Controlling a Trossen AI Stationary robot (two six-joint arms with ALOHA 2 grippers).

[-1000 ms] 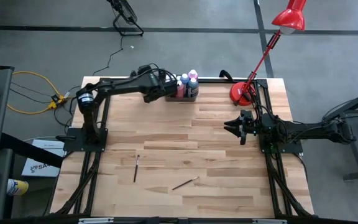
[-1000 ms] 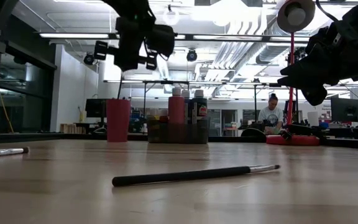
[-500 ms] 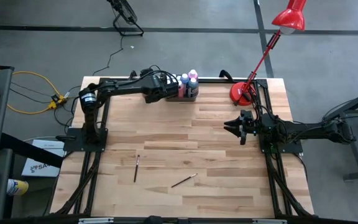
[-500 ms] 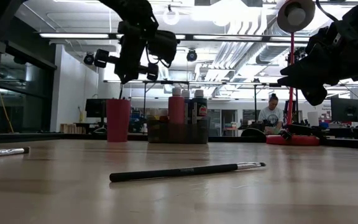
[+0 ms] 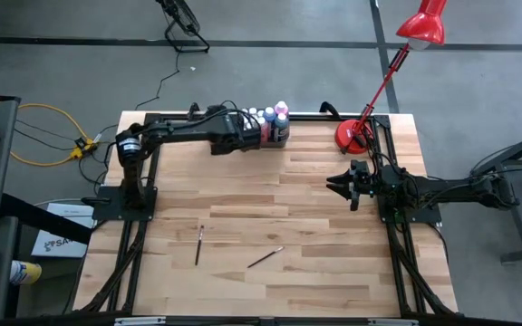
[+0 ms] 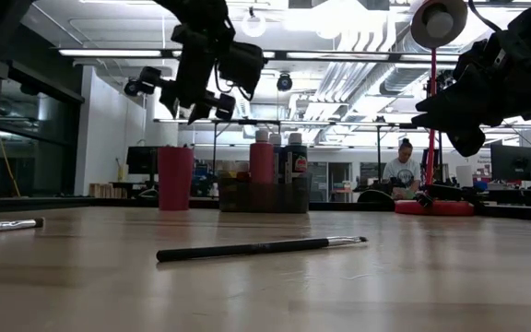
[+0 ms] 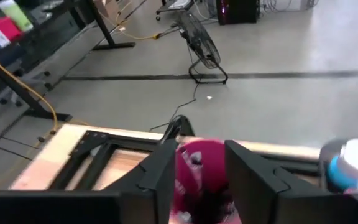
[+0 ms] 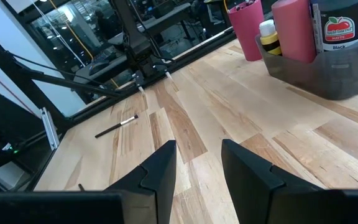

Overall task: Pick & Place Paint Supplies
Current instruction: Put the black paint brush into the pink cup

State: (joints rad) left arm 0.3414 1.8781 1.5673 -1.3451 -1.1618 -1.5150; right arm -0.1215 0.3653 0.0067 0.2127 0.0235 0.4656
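Brushes (image 5: 266, 258) at table's six o'clock: light, stiff, roll-prone; I'd pinch mid-handle. Left gripper (image 7: 197, 180) jaws spread over cup (image 7: 199, 163); right gripper (image 8: 197, 163) jaws spread, empty.

The left arm stretches along the far edge of the bench, elbow bent, wrist level; the left claw (image 5: 250, 138) hangs above the bench top, high in the low view (image 6: 181, 94), and its two dark fingers (image 7: 161, 177) stand apart with a clear gap between them; the right arm lies folded low at the right side, forearm pointing inward; the right claw (image 5: 344, 186) hovers off the bench, fingers (image 8: 160, 168) parted, nothing between them.
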